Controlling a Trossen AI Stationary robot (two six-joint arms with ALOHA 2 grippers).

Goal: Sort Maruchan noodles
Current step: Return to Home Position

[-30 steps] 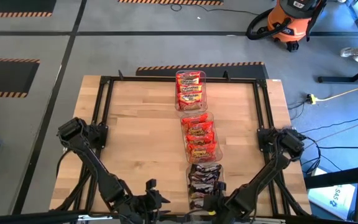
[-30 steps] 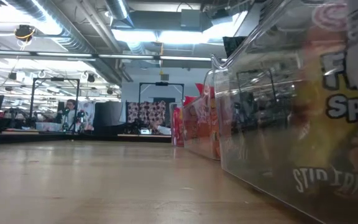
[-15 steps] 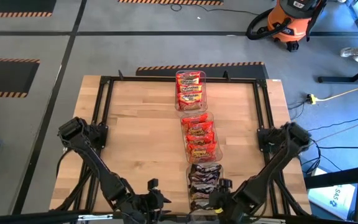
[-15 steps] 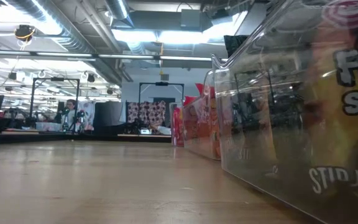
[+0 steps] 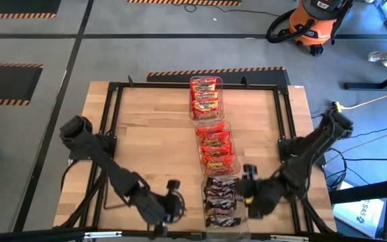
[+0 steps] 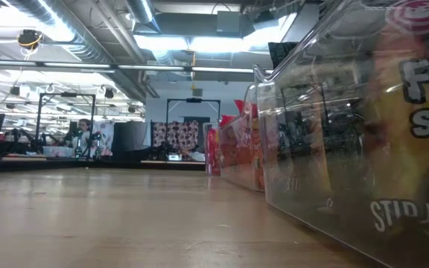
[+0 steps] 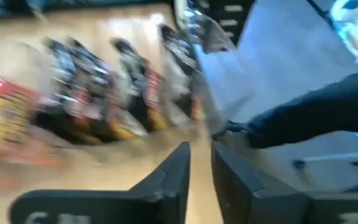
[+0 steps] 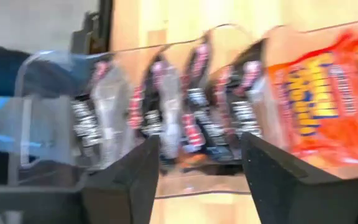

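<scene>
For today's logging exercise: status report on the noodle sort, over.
Left gripper shut, empty; right gripper open, empty. Noodles all in three bins by colour. Nothing obstructing.

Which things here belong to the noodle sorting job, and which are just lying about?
Job: red-yellow crinkly plastic noodle packets; orange-red crinkly packets; dark brown-black crinkly packets; the three clear plastic bins holding them.
Lying about: orange-and-black round shop vacuum; thin yellow cable.

Bright ceiling lights (image 6: 171,42), soft even shadows

Red-yellow packets (image 5: 205,96), orange packets (image 5: 215,146), dark packets (image 5: 221,199)
</scene>
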